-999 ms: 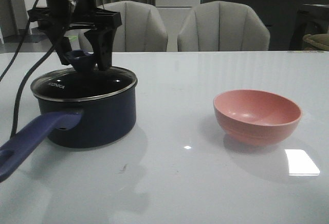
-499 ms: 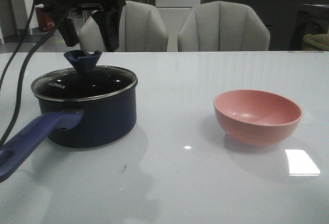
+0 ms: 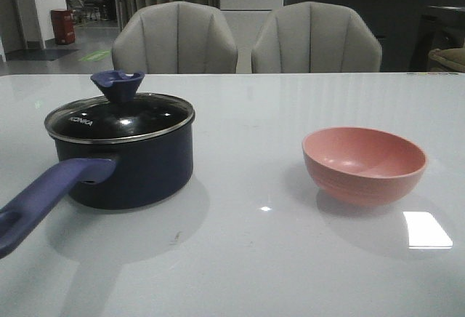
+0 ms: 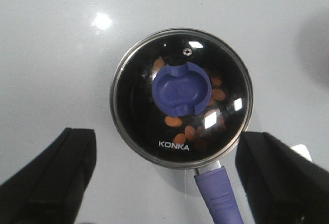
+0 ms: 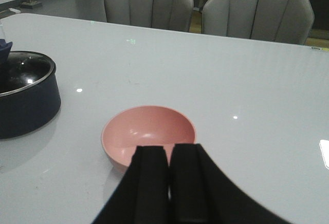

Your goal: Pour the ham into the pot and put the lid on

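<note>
White tabletop carries the pot, its lid seated over the ham, directly below the left gripper spread wide; right gripper closed, empty.

Front view: low, near table height, facing 12 o'clock across the table toward two chairs. Left wrist view: directly overhead, facing straight down on the lid from some height. Right wrist view: raised, close behind the pink bowl, facing forward. Front and right wrist views share the pot, bowl and chairs.
</note>
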